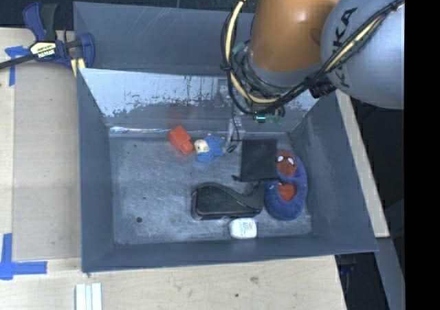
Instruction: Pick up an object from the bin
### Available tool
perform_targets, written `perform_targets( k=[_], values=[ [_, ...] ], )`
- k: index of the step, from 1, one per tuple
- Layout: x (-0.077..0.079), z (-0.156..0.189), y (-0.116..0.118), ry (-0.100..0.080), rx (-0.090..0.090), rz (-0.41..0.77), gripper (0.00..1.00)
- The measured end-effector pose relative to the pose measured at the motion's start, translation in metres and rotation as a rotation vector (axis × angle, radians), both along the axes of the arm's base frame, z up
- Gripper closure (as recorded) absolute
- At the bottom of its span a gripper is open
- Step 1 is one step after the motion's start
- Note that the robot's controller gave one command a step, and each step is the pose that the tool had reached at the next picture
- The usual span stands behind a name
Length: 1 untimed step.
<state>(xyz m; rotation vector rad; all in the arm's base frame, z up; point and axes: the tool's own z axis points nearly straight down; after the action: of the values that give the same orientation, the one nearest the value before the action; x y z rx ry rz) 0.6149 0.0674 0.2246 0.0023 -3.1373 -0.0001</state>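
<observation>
Camera view | pincer (234, 138) beside blue piece (210, 151) | long axis roughly left-right

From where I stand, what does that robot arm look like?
The arm is a thick, rounded silver-grey tube with black letters on its side. Its wrist wears a smooth orange dome cover, and yellow and black cables loop around it.

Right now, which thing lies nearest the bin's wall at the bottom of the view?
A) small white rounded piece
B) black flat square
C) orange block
A: the small white rounded piece sits at the foot of that wall, below the black shoe-like thing; the orange block and black flat square lie farther up.
</observation>
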Motion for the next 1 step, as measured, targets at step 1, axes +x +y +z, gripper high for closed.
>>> perform_targets(
  k=[1],
  values=[
    [0.0070, -0.1037, -0.0108, 0.001, -0.001, 0.040, 0.00]
  ],
)
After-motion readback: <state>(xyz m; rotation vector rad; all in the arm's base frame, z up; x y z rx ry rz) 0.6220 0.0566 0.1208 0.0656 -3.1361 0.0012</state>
